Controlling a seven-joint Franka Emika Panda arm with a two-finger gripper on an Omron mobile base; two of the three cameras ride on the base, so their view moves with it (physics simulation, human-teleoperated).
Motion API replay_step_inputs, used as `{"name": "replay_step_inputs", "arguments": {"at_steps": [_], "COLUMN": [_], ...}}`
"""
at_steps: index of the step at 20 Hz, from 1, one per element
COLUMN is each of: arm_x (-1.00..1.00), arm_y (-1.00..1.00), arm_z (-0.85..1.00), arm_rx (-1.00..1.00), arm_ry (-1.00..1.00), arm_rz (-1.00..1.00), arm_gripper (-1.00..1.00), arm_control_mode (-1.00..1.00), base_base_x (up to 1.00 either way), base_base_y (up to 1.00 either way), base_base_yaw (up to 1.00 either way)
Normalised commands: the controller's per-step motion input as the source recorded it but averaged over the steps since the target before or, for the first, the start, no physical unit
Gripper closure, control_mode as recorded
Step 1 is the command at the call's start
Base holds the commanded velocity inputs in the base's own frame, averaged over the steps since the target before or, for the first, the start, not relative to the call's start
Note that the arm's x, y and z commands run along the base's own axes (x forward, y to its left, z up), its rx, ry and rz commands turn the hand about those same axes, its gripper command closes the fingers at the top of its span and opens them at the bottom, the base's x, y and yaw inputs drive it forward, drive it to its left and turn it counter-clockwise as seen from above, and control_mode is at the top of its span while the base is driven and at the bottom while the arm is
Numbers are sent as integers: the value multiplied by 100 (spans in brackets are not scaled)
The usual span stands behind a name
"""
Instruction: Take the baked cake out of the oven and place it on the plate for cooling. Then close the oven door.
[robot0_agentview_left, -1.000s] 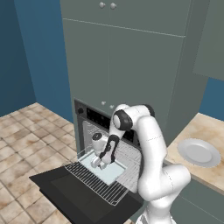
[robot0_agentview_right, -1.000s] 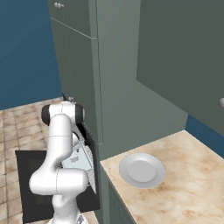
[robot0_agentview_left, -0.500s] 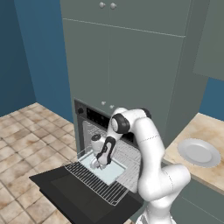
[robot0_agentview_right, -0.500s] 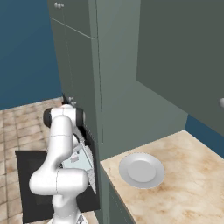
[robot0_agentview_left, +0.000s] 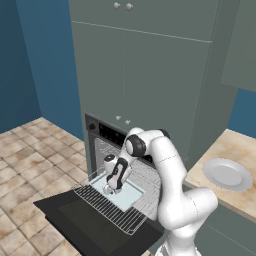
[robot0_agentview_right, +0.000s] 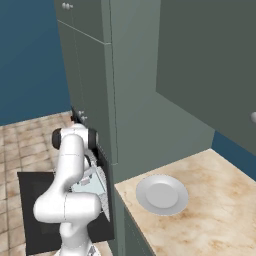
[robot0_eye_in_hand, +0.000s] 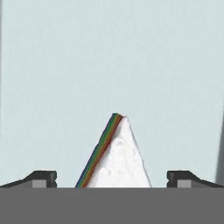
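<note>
Clearly not much is finished yet. The oven door (robot0_agentview_left: 95, 227) lies dropped flat in front of the oven (robot0_agentview_left: 107, 137), and a wire rack (robot0_agentview_left: 112, 207) is drawn out over it with a pale blue-white tray (robot0_agentview_left: 127, 195) sitting on top. The arm is bent down over that tray, and its pincer (robot0_agentview_left: 113, 188) hangs just above it, jaws spread wide with nothing gripped between them.

From the hand's own camera the baked cake (robot0_eye_in_hand: 116, 155) is right there: a small white wedge with a rainbow-striped edge down one side, lying on the tray, its point facing away from the hand. One dark fingertip (robot0_eye_in_hand: 41, 178) stands off to one side of it and the other to the opposite side, both well clear of the slice, so it looks lined up for a grab but not gripped. Whether the tips have come low enough to close on it I can't quite tell from here.

Over on the counter (robot0_agentview_right: 210, 200), to the arm's right, the plate (robot0_agentview_right: 162, 194) sits bare, well apart from the oven.

So, as I read it, the reaching part is about done and everything else is left: closing on the slice, lifting it off the tray, carrying it across to the plate, setting it down, and then swinging the door back up.
</note>
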Motion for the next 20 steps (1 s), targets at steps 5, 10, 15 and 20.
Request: {"name": "replay_step_inputs", "arguments": {"at_steps": [5,10,15,20], "arm_x": [1,0,-33,-75], "arm_y": [1,14,1,2], "arm_z": [-27,-21,0,40], "arm_rx": [0,0,0,0], "arm_ry": [4,7,0,-11], "arm_rz": [1,1,0,0], "arm_gripper": [100,100,100,100], "arm_control_mode": [-100,-100,-100,-100], "base_base_x": [0,0,0,0], "base_base_y": [0,0,0,0], "base_base_yaw": [0,0,0,0]}}
